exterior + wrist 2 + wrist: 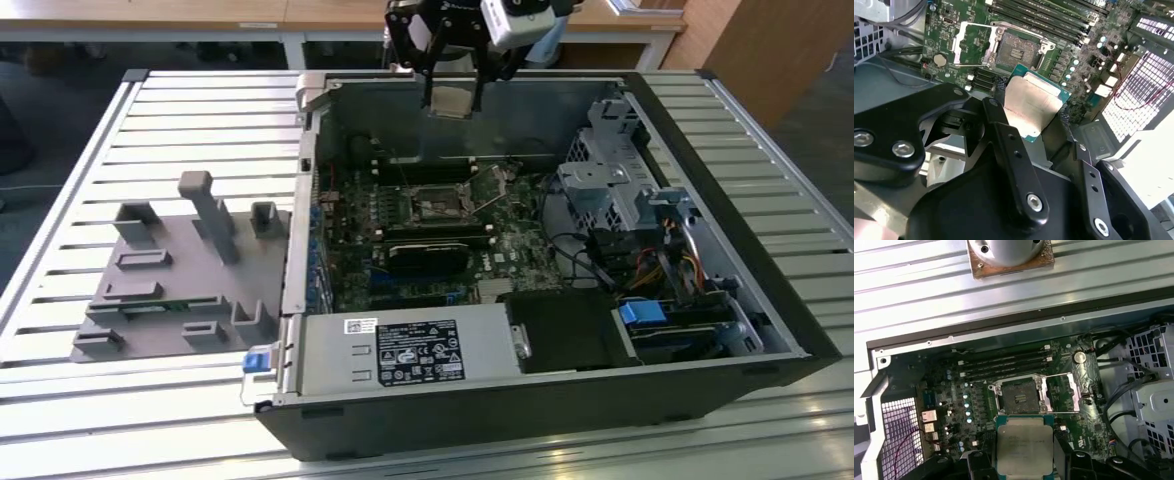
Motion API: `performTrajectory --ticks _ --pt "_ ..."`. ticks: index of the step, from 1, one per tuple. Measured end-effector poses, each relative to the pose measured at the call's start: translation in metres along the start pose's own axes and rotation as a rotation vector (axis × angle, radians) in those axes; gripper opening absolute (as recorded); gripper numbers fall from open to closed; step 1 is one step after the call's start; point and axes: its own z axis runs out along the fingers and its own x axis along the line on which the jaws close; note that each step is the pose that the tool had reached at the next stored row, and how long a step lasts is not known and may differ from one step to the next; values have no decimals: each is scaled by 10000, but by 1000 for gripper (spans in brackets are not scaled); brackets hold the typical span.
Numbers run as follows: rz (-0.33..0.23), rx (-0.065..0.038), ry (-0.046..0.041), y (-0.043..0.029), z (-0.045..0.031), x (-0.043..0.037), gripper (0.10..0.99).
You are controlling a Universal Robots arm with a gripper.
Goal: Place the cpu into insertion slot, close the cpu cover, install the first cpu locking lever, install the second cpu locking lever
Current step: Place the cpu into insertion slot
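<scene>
Fingers [1004, 142] clasp the cpu [1035, 107], edges hidden, seemingly clear of insertion slot [1016, 50].

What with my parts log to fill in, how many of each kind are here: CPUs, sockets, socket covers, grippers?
cpu, held by the gripper: 1
insertion slot, bare: 1
cpu cover, swung open: 1
gripper: 1
Total: 4

You cannot read any print here. At the lower middle of the exterior view, the silver box [327, 362] carries a black label [420, 353] with white marks and a small white sticker [360, 324], both too small to make out. In the first wrist view, the cpu [1024, 444] bears faint, illegible lettering.
</scene>
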Motion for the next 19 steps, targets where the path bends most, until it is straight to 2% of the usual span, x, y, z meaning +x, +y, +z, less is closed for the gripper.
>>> performTrajectory --ticks 19 --pt "1616 -21 -148 1 15 0 541"
